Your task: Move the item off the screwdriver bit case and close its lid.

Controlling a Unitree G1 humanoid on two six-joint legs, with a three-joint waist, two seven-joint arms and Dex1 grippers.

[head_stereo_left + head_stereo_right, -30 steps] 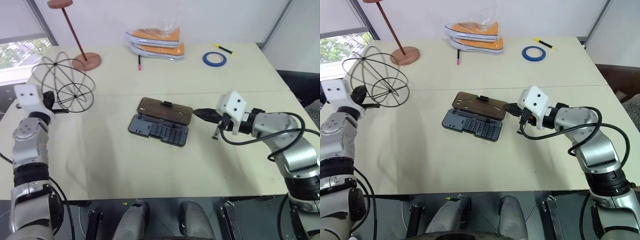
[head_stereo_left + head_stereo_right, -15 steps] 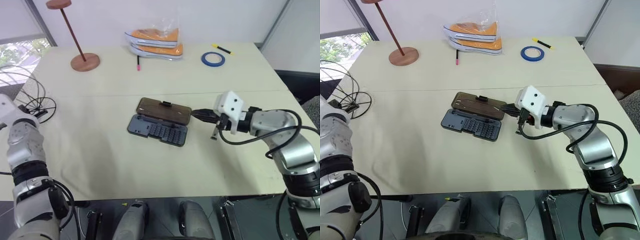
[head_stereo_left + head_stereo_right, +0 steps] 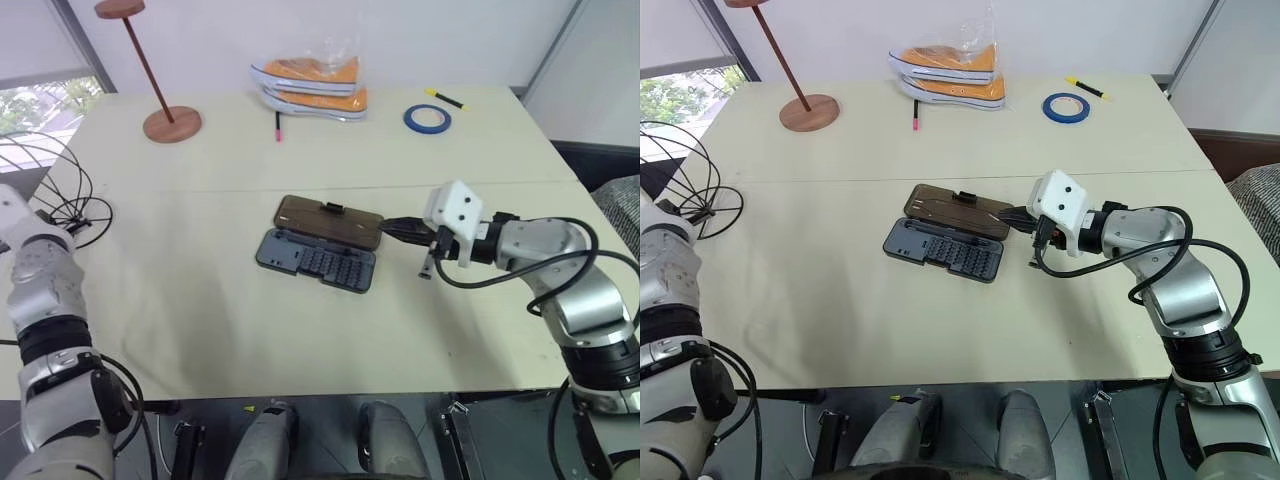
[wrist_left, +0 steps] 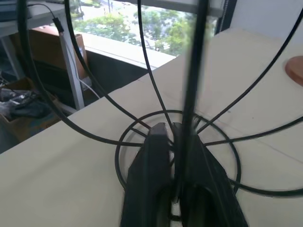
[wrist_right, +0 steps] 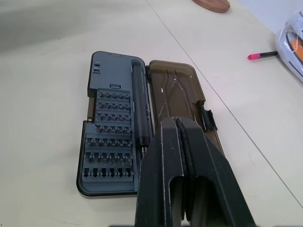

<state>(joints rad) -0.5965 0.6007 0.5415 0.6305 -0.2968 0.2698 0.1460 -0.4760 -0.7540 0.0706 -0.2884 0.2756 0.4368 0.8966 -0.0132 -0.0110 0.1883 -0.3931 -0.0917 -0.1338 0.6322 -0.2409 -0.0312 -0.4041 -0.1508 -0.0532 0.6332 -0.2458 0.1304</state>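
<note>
Wire hoops, thin and black, made up the globe point(image 3: 45, 185) that sat at the table's point(image 3: 200, 300) far left edge. Our left wrist view showed the left gripper point(image 4: 171, 137) with a hoop in the narrow gap between its fingers; whether they pinched it we could not tell. Our right wrist view showed the right gripper point(image 5: 180, 126) pressed together, empty, over the open screwdriver bit case point(image 5: 113, 142) at the table's centre. Its long axis ran across the table, the smoky lid point(image 3: 330, 220) lying flat on the far side.
</note>
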